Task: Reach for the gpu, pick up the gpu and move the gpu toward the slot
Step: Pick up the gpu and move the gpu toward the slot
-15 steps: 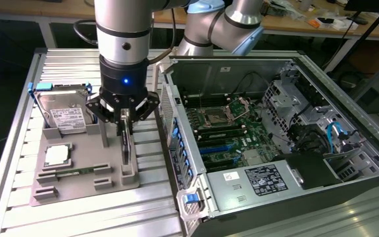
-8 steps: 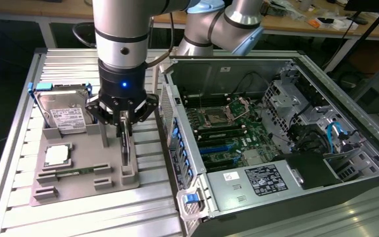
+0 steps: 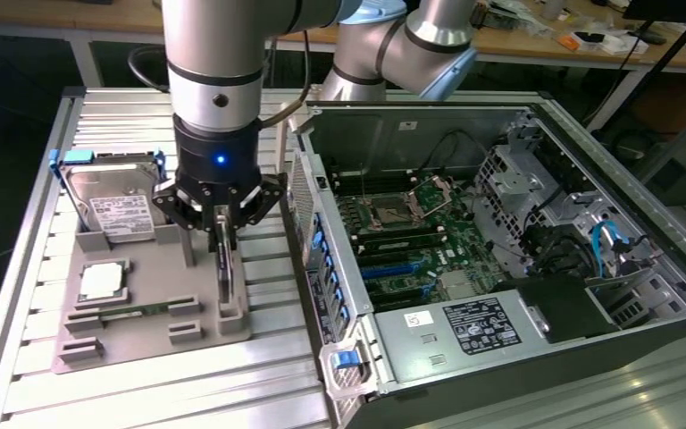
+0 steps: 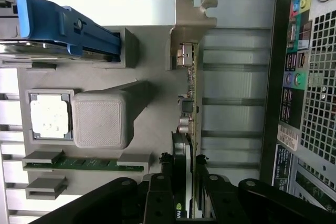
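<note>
1. Exterior view: set high and off my arm, looking steeply down on the slatted table (image 3: 140,393), with the grey fixture tray (image 3: 140,344) toward that view's left and the open computer case (image 3: 629,295) toward its right.
2. Wrist view: rides on my wrist, close in, facing down past my gripper (image 4: 184,192).
3. Shared ground: tray (image 4: 157,129), hard drive (image 3: 114,201) (image 4: 58,24), case wall (image 4: 310,103).

gpu (image 3: 226,273) upright, edge-on in grey holder (image 3: 104,344)
</note>
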### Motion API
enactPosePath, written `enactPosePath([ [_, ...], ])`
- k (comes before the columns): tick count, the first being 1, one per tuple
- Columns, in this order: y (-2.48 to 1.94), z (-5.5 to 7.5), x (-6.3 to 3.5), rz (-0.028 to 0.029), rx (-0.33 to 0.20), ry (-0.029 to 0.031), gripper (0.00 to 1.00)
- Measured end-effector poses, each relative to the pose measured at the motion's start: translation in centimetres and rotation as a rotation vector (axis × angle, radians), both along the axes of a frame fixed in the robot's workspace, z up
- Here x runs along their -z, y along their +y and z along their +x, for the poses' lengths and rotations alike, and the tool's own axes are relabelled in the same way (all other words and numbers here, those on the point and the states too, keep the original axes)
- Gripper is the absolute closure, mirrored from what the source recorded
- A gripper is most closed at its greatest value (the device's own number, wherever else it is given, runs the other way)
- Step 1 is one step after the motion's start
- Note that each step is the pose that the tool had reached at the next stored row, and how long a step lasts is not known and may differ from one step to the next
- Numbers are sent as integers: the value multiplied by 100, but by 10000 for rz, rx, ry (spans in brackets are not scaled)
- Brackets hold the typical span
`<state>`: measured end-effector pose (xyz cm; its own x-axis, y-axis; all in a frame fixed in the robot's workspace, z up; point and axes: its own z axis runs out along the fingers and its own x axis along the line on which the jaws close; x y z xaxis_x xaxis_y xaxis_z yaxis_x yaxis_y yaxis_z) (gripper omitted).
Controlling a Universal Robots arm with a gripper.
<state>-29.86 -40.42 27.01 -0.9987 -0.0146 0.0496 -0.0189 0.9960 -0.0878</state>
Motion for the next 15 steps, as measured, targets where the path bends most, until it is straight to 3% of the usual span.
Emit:
enactPosePath([
  [15,0,-22,62,-1,0,15,73],
])
